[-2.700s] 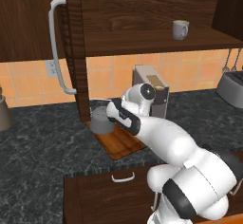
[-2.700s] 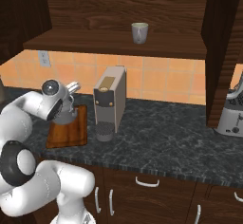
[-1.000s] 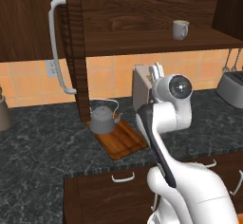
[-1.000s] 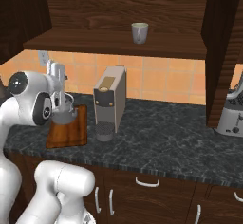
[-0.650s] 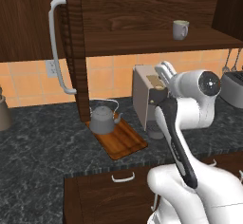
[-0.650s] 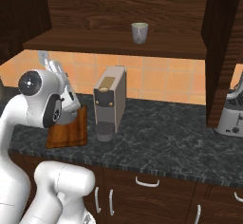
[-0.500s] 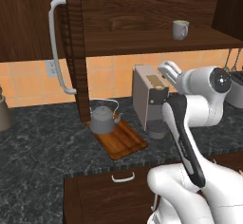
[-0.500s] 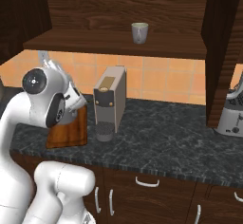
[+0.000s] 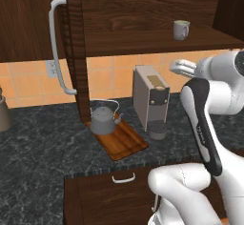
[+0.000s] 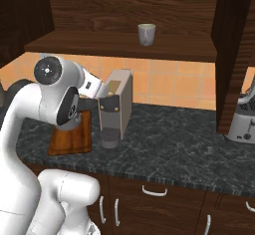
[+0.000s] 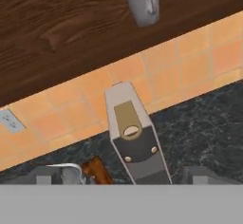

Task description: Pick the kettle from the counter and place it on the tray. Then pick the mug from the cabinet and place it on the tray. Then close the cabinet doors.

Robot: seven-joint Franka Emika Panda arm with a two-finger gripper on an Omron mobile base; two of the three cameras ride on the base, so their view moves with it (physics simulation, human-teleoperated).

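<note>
With the kettle [image 9: 103, 120] already set on the tray [image 9: 125, 143], the mug [image 9: 180, 29] is seen upright at upper right on the cabinet shelf [image 9: 143, 42], above the wide-open, empty gripper [image 9: 183, 67].

Even, soft, shadowless rendered light; slightly pixelated.

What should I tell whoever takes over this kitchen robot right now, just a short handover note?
Tool: open and empty, raised beside the coffee machine, below the cabinet shelf.
Kettle: already on the tray, which lies on the counter.
Mug: upright on the cabinet shelf, not yet touched.
Cabinet doors: both open.
Done: kettle placed.
Left: fetch the mug, set it on the tray's bare part beside the kettle, then shut both doors.
</note>
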